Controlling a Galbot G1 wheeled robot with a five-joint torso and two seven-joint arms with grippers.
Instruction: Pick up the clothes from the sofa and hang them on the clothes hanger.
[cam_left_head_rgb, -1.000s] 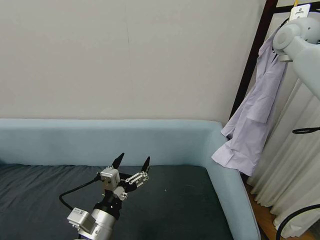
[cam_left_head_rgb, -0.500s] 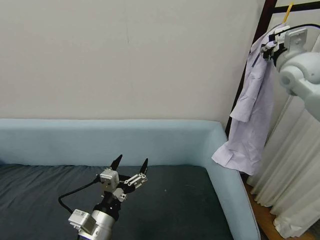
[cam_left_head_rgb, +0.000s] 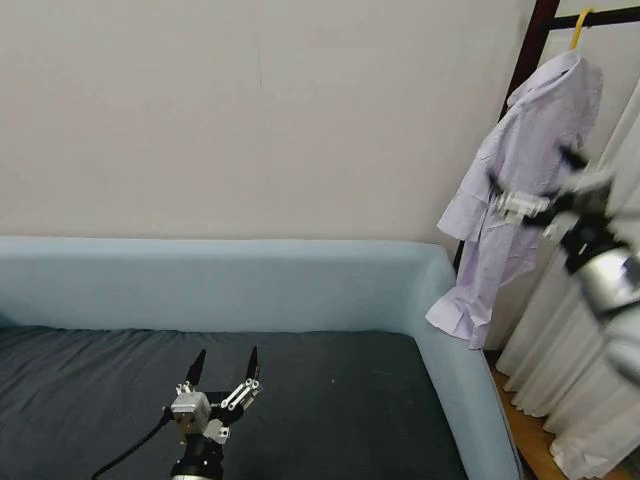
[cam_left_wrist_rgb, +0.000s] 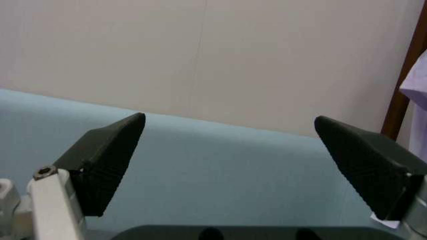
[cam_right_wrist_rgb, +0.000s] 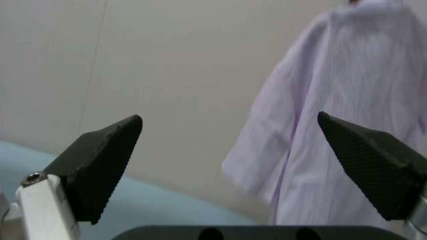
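Lilac shirt (cam_left_head_rgb: 530, 150) is noted hung on the yellow hanger (cam_left_head_rgb: 578, 25), past the right end of the sofa (cam_left_head_rgb: 300, 280). The right end effector (cam_right_wrist_rgb: 228, 120) is moving fast beside it, spread and empty, presumably because the hanger bears the weight. The left end effector (cam_left_head_rgb: 227, 355) is moving above the sofa seat, spread.

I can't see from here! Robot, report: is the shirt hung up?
Right gripper open, near shirt. Left gripper open over sofa. Shirt on yellow hanger. Nothing blocking.
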